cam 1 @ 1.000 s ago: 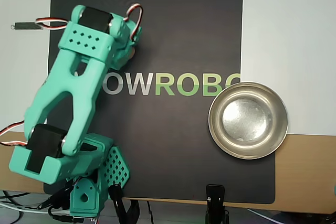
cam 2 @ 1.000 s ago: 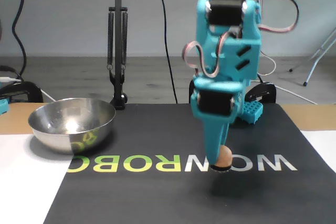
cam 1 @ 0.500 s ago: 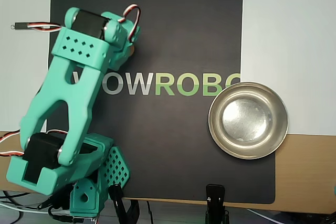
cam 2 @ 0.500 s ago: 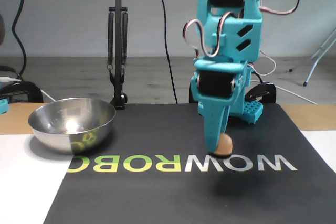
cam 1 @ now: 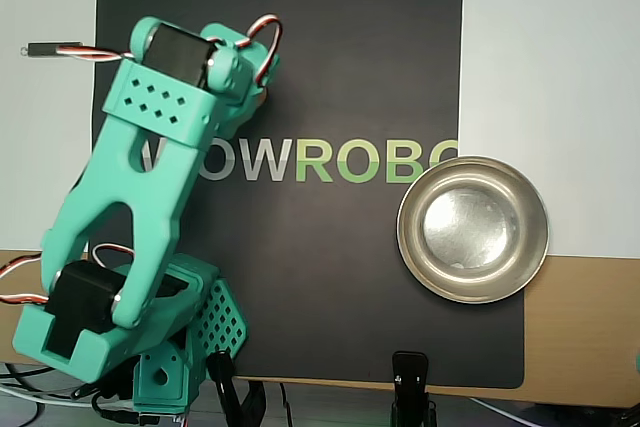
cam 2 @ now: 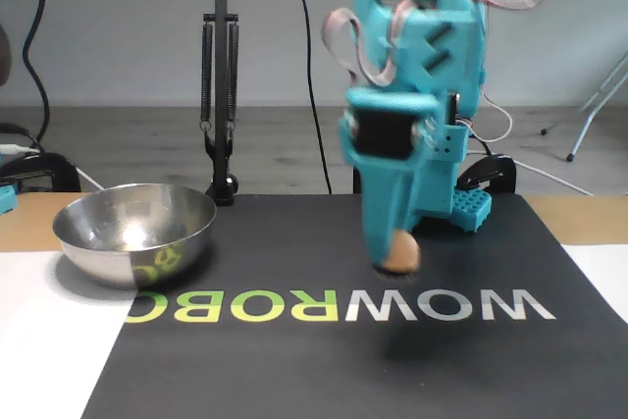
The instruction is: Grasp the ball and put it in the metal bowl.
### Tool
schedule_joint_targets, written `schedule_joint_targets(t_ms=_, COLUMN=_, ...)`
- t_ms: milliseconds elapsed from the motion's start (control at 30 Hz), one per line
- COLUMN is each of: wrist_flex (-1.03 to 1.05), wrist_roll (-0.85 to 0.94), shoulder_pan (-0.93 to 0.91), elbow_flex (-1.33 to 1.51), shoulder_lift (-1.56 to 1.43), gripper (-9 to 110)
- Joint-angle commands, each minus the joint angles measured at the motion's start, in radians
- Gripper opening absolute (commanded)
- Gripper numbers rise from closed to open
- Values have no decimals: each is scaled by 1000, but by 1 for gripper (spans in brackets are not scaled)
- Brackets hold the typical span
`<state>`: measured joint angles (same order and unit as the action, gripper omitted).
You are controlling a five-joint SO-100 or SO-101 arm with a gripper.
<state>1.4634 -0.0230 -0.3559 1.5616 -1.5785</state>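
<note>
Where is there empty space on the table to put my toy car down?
In the overhead view, the black mat is bare between the arm and the metal bowl. The white sheet above the bowl is bare too. Crowded: around the arm's base.

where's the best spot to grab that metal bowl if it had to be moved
Probably the rim of the metal bowl, coming straight down from above with one finger inside and one outside. In the fixed view the wall is smooth, curved and far too wide to span, while the thin upturned edge stands free all round. The gripper is now holding the ball.
</note>
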Motion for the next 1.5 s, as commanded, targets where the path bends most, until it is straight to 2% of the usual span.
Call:
schedule_joint_targets(t_ms=0, wrist_flex=35, wrist_roll=-3, shoulder_pan=-43, elbow_flex=-80, shoulder_lift=-34, gripper=29)
schedule_joint_targets(t_ms=833, wrist_flex=34, wrist_roll=-2, shoulder_pan=-385, elbow_flex=-89, shoulder_lift=-9, gripper=29)
schedule_joint_targets(t_ms=1067, wrist_flex=-57, wrist_roll=-2, shoulder_pan=-463, elbow_flex=-92, shoulder_lift=80, gripper=29)
schedule_joint_targets(t_ms=1467, wrist_flex=-51, wrist_roll=0, shoulder_pan=-604, elbow_flex=-307, shoulder_lift=247, gripper=29)
